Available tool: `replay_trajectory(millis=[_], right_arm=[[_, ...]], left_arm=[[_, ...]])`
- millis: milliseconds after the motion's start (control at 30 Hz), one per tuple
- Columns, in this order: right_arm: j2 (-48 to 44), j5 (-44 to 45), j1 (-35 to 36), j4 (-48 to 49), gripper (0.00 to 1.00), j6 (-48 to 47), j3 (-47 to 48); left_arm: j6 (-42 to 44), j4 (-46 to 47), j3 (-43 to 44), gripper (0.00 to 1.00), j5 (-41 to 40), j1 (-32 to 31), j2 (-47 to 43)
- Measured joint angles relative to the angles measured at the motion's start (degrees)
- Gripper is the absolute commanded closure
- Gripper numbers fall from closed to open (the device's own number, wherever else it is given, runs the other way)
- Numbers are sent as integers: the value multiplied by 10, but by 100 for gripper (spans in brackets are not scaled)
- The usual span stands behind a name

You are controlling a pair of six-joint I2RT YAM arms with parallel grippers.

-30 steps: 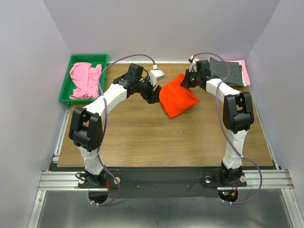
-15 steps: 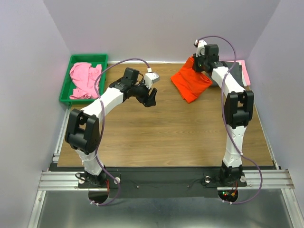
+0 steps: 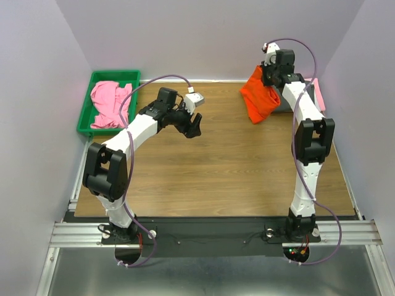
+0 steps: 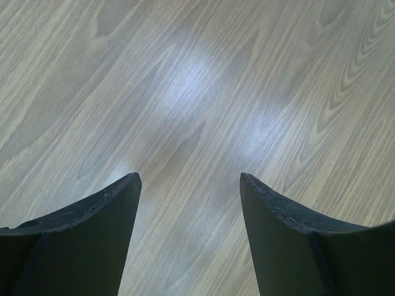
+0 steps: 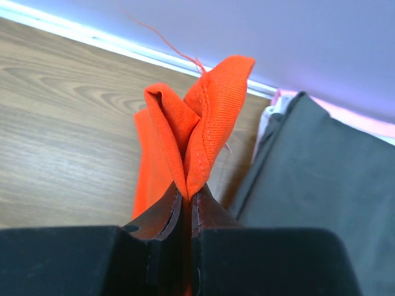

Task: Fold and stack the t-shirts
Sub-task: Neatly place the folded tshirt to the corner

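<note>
Fingers of the right gripper [image 5: 187,195] pinch a fold of the orange t-shirt [image 5: 207,117], which hangs above the far right corner of the tabletop [image 3: 216,176]; the dark grey t-shirt [image 5: 308,179] lies just right of them. Left gripper [image 4: 188,182] stands wide, empty, well apart.

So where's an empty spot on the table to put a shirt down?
The bare wood in the middle of the table, between the left gripper and the near edge, is free. The far right corner is crowded: the grey shirt lies there, with the orange shirt hanging from the right gripper beside it. The green tray holds a pink shirt.
</note>
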Motion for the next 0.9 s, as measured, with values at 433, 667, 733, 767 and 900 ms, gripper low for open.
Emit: replay_trajectory(millis=[433, 667, 733, 767, 900], right_arm=[[0, 6, -14, -17, 99, -17, 21], [0, 6, -15, -21, 99, -17, 45], [0, 6, -15, -21, 99, -17, 52], [0, 6, -15, -23, 99, -17, 54], [0, 7, -17, -31, 99, -17, 65]], left_arm=[[2, 0, 0, 18, 18, 0, 0], [5, 1, 0, 14, 20, 0, 0], [7, 1, 0, 13, 20, 0, 0], [8, 1, 0, 13, 20, 0, 0], [13, 1, 0, 13, 20, 0, 0]])
